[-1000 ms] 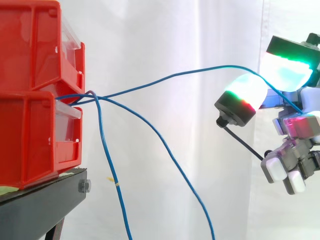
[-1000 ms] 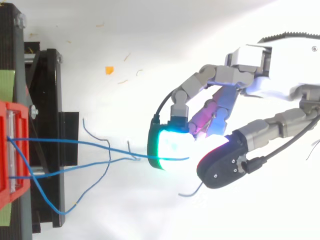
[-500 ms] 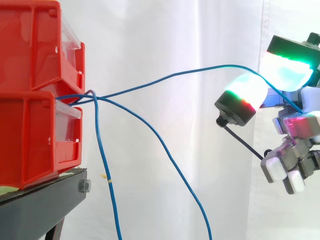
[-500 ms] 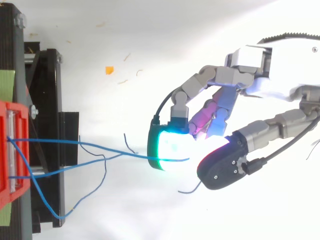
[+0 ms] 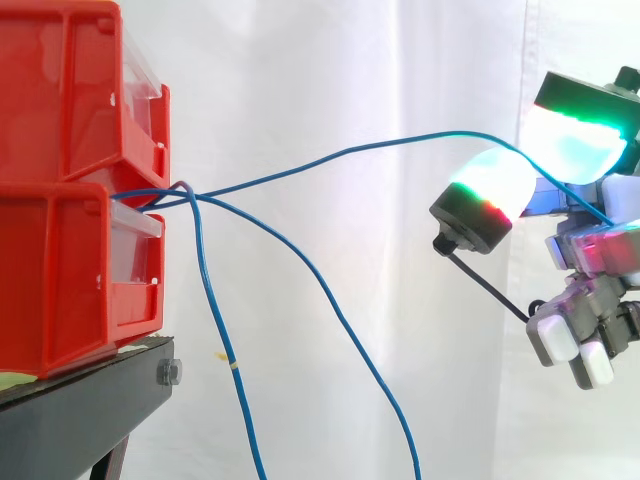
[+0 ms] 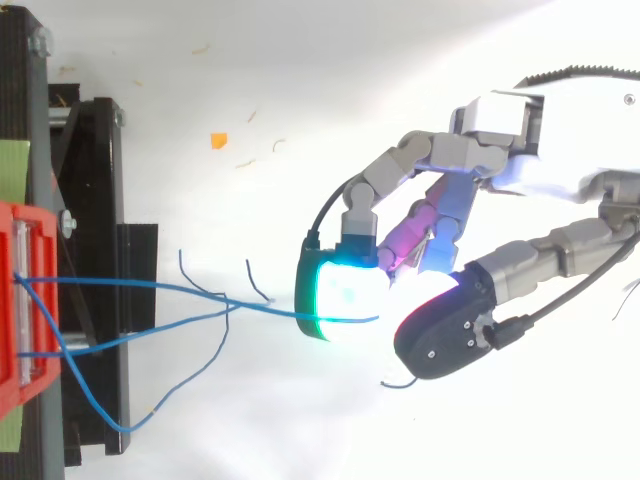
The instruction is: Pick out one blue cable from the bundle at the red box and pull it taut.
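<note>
Blue cable (image 5: 352, 150), pinched between the glowing pads (image 5: 495, 180) of the hand (image 6: 497, 122), arcs left to the red bins (image 5: 70, 200); tautening it likely means drawing rightward, straight away from them.

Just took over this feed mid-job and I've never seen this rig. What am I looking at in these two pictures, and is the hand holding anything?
The machine is a robot's hand with fingers and a thumb. The thick glowing pads are its fingertips, not lamps. One picture looks level from the side, with the hand entering from the right. The other looks down on the same work. At the left, two stacked red plastic bins stand on a black stand before a white curtain. The hand pinches one thin blue cable from the bins between two pads. The cable bows in an arc, so it is not taut yet. Two more blue cables hang loose.
</note>
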{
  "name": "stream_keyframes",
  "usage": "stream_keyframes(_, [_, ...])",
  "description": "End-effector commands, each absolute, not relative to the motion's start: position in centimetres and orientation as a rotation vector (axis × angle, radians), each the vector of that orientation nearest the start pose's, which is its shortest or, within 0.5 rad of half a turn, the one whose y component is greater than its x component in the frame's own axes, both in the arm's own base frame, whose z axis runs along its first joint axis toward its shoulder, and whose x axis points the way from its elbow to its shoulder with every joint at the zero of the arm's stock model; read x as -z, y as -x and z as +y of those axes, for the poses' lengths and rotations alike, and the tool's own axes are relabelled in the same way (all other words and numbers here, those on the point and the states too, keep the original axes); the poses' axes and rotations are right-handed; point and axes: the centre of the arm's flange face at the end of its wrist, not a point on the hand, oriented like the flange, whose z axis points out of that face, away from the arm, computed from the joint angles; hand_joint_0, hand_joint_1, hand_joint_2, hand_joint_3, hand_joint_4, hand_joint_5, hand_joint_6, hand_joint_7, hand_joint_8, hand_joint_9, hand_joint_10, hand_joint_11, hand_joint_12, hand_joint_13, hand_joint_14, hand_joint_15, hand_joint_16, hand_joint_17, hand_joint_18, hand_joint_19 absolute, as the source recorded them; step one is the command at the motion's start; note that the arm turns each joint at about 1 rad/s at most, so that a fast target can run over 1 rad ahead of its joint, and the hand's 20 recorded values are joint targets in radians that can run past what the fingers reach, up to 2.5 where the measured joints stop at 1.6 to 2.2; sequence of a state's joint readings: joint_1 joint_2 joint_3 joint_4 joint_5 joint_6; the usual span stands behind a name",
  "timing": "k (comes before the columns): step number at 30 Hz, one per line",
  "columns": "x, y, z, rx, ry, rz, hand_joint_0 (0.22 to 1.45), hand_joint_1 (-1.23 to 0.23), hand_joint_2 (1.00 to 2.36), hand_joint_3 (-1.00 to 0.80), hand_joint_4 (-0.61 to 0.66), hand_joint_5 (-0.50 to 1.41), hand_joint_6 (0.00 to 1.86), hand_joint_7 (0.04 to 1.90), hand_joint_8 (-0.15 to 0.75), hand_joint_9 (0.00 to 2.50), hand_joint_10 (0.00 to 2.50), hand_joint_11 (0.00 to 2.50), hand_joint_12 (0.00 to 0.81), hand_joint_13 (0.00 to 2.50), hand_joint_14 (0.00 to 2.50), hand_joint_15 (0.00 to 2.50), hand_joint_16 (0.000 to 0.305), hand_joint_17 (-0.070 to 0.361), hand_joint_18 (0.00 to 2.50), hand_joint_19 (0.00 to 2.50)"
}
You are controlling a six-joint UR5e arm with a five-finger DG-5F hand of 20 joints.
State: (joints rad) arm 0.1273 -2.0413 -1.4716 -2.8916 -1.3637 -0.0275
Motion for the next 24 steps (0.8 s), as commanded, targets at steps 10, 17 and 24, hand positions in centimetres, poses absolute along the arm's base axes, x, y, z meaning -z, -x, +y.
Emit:
stream_keyframes(10, [-28.82, -65.73, -7.09, -1.058, -1.298, 1.260, 0.60, -0.78, 1.02, -0.20, -0.14, 0.00, 0.85, 0.86, 0.213, 1.41, 0.02, 0.47, 0.346, 0.91, 0.01, 0.31, 0.045, 0.102, 0.87, 0.47])
stream_keyframes(17, [-28.82, -65.73, -7.09, -1.057, -1.297, 1.260, 0.60, -0.78, 1.02, -0.20, -0.15, 0.00, 0.85, 0.86, 0.212, 1.41, 0.02, 0.47, 0.343, 0.91, 0.01, 0.31, 0.045, 0.101, 0.86, 0.48])
stream_keyframes(24, [-28.82, -65.73, -7.09, -1.058, -1.298, 1.260, 0.60, -0.78, 1.02, -0.20, -0.15, 0.00, 0.85, 0.86, 0.208, 1.40, 0.02, 0.47, 0.343, 0.90, 0.01, 0.31, 0.045, 0.101, 0.85, 0.48])
